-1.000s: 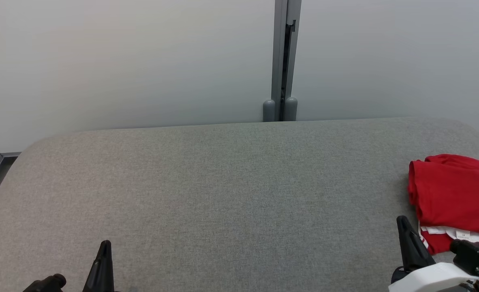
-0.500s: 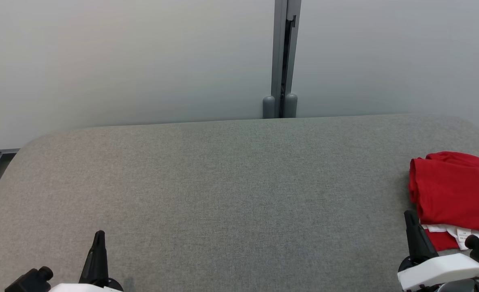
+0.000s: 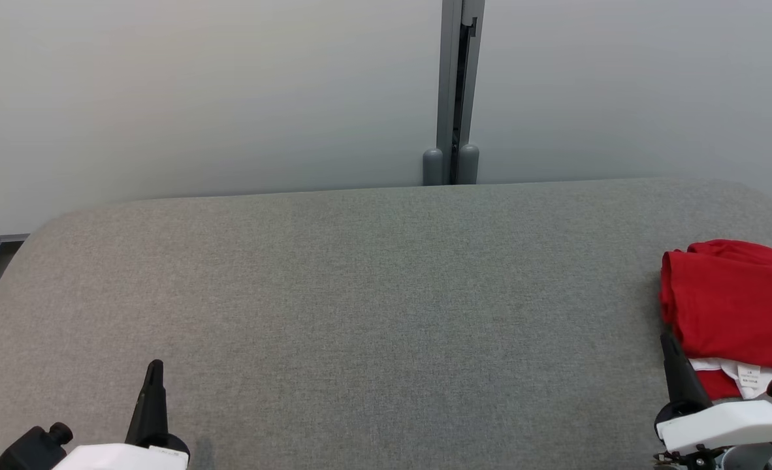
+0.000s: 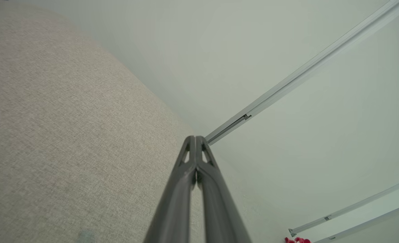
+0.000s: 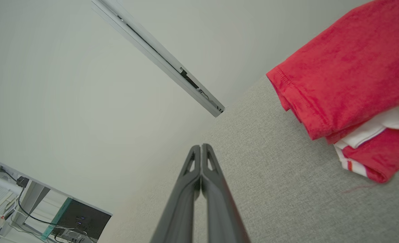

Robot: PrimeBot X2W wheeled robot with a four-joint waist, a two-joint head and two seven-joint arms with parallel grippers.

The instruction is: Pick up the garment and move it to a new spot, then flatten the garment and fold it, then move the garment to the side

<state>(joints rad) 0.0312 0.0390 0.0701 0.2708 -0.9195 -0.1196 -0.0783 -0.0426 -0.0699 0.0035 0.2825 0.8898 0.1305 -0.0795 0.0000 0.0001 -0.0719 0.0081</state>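
On table [image 3: 360, 294], far right, folded red garment [image 3: 732, 307], closed right fingers [image 3: 681, 375] beside

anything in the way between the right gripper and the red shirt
Nothing visible. The shut right gripper sits beside the folded red shirt, with bare grey table between them in the right wrist view.

Garment [image 3: 732, 307] on table [image 3: 360, 294], far right
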